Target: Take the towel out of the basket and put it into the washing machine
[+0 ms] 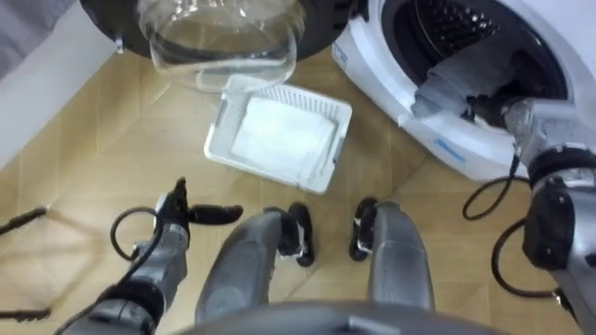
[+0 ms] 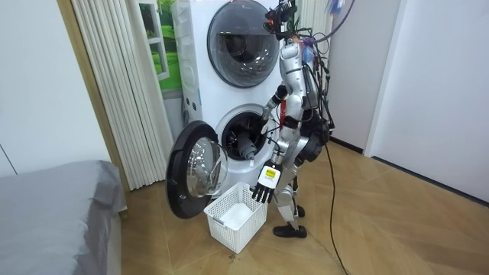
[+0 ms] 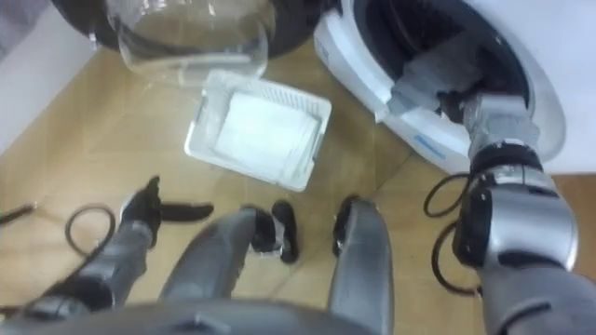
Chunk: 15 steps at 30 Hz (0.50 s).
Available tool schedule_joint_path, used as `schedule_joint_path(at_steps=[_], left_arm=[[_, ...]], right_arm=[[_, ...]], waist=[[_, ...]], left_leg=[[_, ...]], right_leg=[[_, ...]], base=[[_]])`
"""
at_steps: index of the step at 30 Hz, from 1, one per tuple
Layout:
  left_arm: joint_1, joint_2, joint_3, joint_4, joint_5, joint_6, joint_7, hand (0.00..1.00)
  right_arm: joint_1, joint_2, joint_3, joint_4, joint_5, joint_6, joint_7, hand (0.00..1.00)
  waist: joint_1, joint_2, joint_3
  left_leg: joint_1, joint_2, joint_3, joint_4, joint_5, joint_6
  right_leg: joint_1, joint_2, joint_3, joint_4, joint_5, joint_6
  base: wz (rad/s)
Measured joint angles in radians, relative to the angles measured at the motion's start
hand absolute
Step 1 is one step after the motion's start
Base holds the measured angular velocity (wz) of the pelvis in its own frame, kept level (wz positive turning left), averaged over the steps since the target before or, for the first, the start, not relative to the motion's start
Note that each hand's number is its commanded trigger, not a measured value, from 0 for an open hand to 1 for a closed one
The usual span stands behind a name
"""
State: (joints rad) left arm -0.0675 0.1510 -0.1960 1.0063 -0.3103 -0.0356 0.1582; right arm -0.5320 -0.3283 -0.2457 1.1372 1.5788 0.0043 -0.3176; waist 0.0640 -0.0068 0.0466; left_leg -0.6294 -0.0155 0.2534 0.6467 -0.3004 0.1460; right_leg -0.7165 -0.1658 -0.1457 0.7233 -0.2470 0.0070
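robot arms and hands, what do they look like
The left arm and right arm are rounded silver-grey metal segments with darker joints. The left hand is black with slim fingers; the right hand is black too. Black cables loop beside each forearm.

The towel (image 1: 454,79) is showing grey against the washing machine's (image 1: 399,93) white front; the latticed basket (image 1: 289,96) is looking white, and the floor (image 1: 93,158) is showing tan herringbone wood.

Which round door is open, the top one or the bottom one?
The bottom door is open: it is swung out to the room view's left, so you can see into the dark drum behind it. The top door is shut flat.
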Motion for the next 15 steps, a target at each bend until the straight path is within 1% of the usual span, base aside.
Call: schedule_joint_path(at_steps=[2,4,5,6,7,8,9,10,11,12,13,14,15], left_arm=[[-0.002,-0.001,0.000,0.030,0.001,0.005,-0.001,0.00],[-0.002,0.001,0.000,0.065,0.001,0.007,-0.002,0.00],[-0.002,0.001,0.000,0.075,0.001,0.008,-0.003,0.00],[0.002,0.002,0.000,0.090,0.005,0.010,-0.009,0.00],[0.001,0.002,0.000,0.108,0.029,0.011,-0.021,0.00],[0.001,0.004,0.001,0.116,0.040,0.011,-0.025,0.00],[0.001,0.006,0.022,0.125,0.057,0.011,-0.036,0.00],[0.006,0.007,0.048,0.136,0.069,0.012,-0.039,0.00],[0.012,0.009,0.059,0.139,0.071,0.013,-0.040,0.00],[0.027,0.011,0.077,0.144,0.083,0.014,-0.039,0.00],[0.044,0.013,0.082,0.146,0.095,0.014,-0.038,0.00],[0.053,0.015,0.082,0.148,0.100,0.014,-0.038,0.00],[0.069,0.019,0.083,0.153,0.102,0.014,-0.039,0.00]], right_arm=[[0.048,0.008,0.011,0.019,-0.007,-0.007,0.047,0.00],[0.115,0.034,0.029,0.068,-0.020,-0.007,0.121,0.00],[0.126,0.042,0.029,0.085,-0.028,-0.007,0.133,0.00],[0.157,0.054,0.036,0.122,-0.043,-0.008,0.158,0.00],[0.200,0.063,0.051,0.157,-0.064,-0.008,0.188,0.00],[0.225,0.067,0.057,0.180,-0.080,-0.008,0.203,0.00],[0.255,0.074,0.069,0.230,-0.135,-0.007,0.230,0.00],[0.295,0.082,0.083,0.263,-0.196,-0.006,0.247,0.00],[0.317,0.086,0.095,0.269,-0.220,-0.006,0.251,0.00],[0.357,0.094,0.111,0.279,-0.277,-0.004,0.271,0.00],[0.385,0.096,0.125,0.305,-0.350,-0.002,0.295,0.00],[0.400,0.098,0.138,0.311,-0.384,-0.001,0.301,0.00],[0.431,0.102,0.159,0.312,-0.436,-0.001,0.308,0.00]], waist=[[-0.004,-0.001,-0.0012],[-0.003,-0.004,-0.0053],[-0.003,-0.006,-0.0066],[-0.005,-0.008,-0.0090],[-0.009,-0.003,-0.0149],[-0.011,-0.003,-0.0171],[-0.012,-0.003,-0.0173],[-0.007,-0.006,-0.0209],[-0.007,-0.005,-0.0219],[-0.011,-0.004,-0.0225],[-0.021,-0.001,-0.0244],[-0.025,0.000,-0.0259],[-0.032,0.002,-0.0298]], left_leg=[[0.025,0.000,-0.006,-0.020,0.001,-0.002],[0.076,0.004,-0.016,-0.057,0.004,-0.008],[0.092,0.003,-0.016,-0.071,0.005,-0.010],[0.124,0.003,-0.022,-0.095,0.008,-0.014],[0.147,0.005,-0.039,-0.110,0.011,-0.019],[0.160,0.005,-0.046,-0.122,0.012,-0.022],[0.190,0.008,-0.060,-0.147,0.016,-0.028],[0.217,0.013,-0.062,-0.172,0.019,-0.032],[0.229,0.017,-0.062,-0.181,0.020,-0.033],[0.255,0.020,-0.062,-0.202,0.023,-0.038],[0.280,0.021,-0.063,-0.220,0.025,-0.042],[0.294,0.022,-0.064,-0.231,0.027,-0.044],[0.322,0.022,-0.064,-0.251,0.029,-0.047]], right_leg=[[0.033,0.001,-0.013,-0.019,0.000,0.001],[0.094,0.016,-0.023,-0.070,0.004,0.005],[0.110,0.018,-0.024,-0.083,0.006,0.006],[0.146,0.023,-0.030,-0.108,0.008,0.007],[0.185,0.031,-0.046,-0.143,0.015,0.008],[0.204,0.033,-0.056,-0.161,0.018,0.007],[0.246,0.044,-0.071,-0.201,0.028,0.008],[0.279,0.055,-0.076,-0.239,0.040,0.006],[0.296,0.062,-0.076,-0.259,0.046,0.007],[0.325,0.070,-0.077,-0.291,0.056,0.006],[0.356,0.079,-0.077,-0.318,0.062,0.007],[0.371,0.081,-0.078,-0.332,0.064,0.007],[0.399,0.086,-0.079,-0.354,0.068,0.007]], base=[[0.05],[0.02],[0.00],[0.06],[0.13],[0.23],[0.13],[0.04],[-0.11],[-0.10],[-0.07],[-0.04],[-0.05]])
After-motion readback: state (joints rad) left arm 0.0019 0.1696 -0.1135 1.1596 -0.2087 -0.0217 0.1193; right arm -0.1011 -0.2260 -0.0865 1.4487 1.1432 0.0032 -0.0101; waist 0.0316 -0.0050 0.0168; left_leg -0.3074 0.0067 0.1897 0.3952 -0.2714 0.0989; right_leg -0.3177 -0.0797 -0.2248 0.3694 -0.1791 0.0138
